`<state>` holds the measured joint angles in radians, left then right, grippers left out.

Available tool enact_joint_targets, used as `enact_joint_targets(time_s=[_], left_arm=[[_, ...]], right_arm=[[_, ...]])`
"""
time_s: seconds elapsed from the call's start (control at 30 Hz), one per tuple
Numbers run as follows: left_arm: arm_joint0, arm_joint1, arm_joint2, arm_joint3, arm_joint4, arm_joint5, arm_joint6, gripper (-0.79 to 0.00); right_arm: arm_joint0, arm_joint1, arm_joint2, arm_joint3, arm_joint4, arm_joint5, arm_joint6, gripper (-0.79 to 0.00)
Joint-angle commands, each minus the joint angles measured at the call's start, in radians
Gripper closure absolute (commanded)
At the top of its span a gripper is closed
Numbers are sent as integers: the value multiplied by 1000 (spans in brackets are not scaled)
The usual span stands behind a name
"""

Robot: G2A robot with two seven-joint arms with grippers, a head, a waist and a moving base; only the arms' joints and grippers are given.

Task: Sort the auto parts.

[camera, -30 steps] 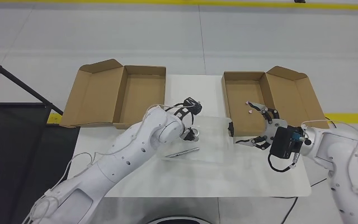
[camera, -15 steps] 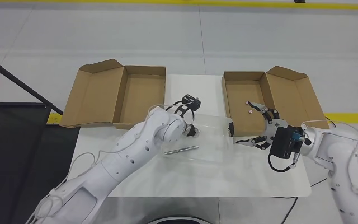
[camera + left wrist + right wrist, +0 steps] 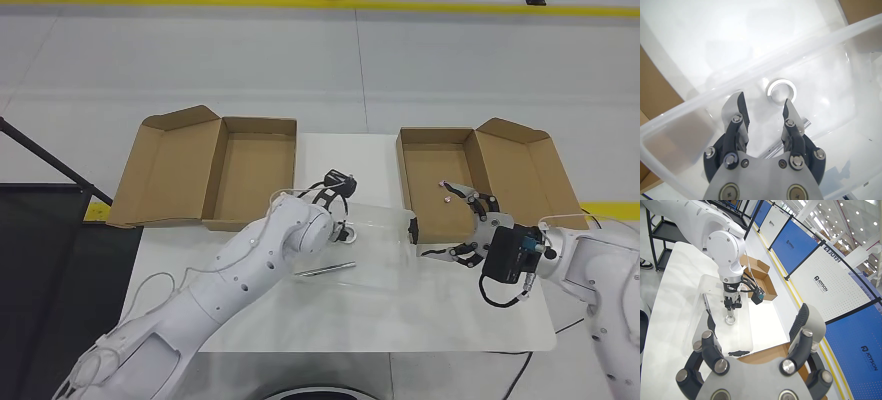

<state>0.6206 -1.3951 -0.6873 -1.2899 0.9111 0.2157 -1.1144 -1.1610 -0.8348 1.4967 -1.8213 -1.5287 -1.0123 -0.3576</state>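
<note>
1. The left end effector [image 3: 763, 100] hangs inside a clear plastic bin [image 3: 761, 67] with its two fingers spread and nothing between them.
2. A metal ring [image 3: 769, 93] lies flat on the bin floor just beyond the fingertips. One fingertip overlaps the ring's rim in the left wrist view, and whether it touches the ring cannot be told.
3. A thin metal rod [image 3: 325, 269] also lies on the bin floor, on the robot's side of the fingers and apart from the ring.
4. The count is one ring, one rod, one clear bin and two open cardboard boxes.
5. The left box [image 3: 250, 170] and the right box [image 3: 440, 175] sit at the far side of the white surface [image 3: 480, 320], with the bin between them and nearer the robot. Both have their lids folded outward.
6. The left arm reaches in from the robot's left, and its wrist points down at a slant into the bin.
7. The right end effector [image 3: 757, 313] hovers over the near part of the right box, beside the bin's end. Its fingers are spread wide and hold nothing.
8. The right arm is bent, and its wrist is turned toward the bin and the left arm.
</note>
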Motion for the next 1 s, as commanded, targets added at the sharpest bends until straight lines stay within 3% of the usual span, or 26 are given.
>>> enact_joint_targets(time_s=[0.0, 0.17, 0.57, 0.8, 0.97], left_arm=[[-4, -6, 4, 13, -5, -1, 4, -489], [-13, -21, 9, 46, -19, -6, 6, -486], [-26, -46, 16, 110, -26, -13, 4, -391], [-3, -45, 5, 82, -4, -22, -25, -369], [18, -38, -14, 59, 1, -46, -60, -311]], right_arm=[[0, 0, 0, 0, 0, 0, 0, -785], [0, 0, 0, 0, 0, 0, 0, -785], [0, 0, 0, 0, 0, 0, 0, -785], [0, 0, 0, 0, 0, 0, 0, -785], [0, 0, 0, 0, 0, 0, 0, -785]])
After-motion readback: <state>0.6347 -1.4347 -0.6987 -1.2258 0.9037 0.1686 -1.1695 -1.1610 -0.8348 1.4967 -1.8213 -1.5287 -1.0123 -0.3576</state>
